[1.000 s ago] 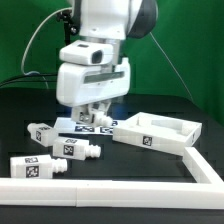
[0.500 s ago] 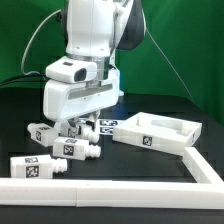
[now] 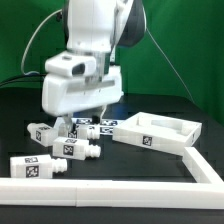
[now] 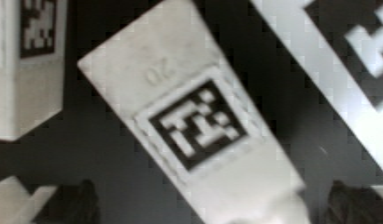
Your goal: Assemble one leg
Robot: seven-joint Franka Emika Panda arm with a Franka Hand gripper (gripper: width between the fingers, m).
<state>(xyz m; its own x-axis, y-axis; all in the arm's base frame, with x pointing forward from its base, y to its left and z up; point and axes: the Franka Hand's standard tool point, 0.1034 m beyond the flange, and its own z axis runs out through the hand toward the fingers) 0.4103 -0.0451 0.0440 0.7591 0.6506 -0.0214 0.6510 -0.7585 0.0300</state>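
Four legs show in the exterior view: one [image 3: 40, 132] at the left beside the gripper, one [image 3: 76, 150] in front of it, one near the marker board and one [image 3: 37, 167] nearer the front rail. My gripper [image 3: 72, 125] hangs low over the left group of legs, and its fingers show below the hand. In the wrist view a white leg [image 4: 179, 110] with a black-and-white tag lies slanted between the two dark fingers [image 4: 56, 200], which stand wide apart on either side of it. The gripper [image 4: 206, 205] is open and grips nothing.
The marker board [image 3: 100, 125] lies just behind the gripper's fingers. The large white tray-like panel [image 3: 155, 133] lies at the right. A long white rail [image 3: 100, 188] runs along the front. A green backdrop stands behind.
The arm has swung towards the exterior view's left, from above the marker board to above the legs, and has come lower. The leg that the gripper held has been set down among the others.
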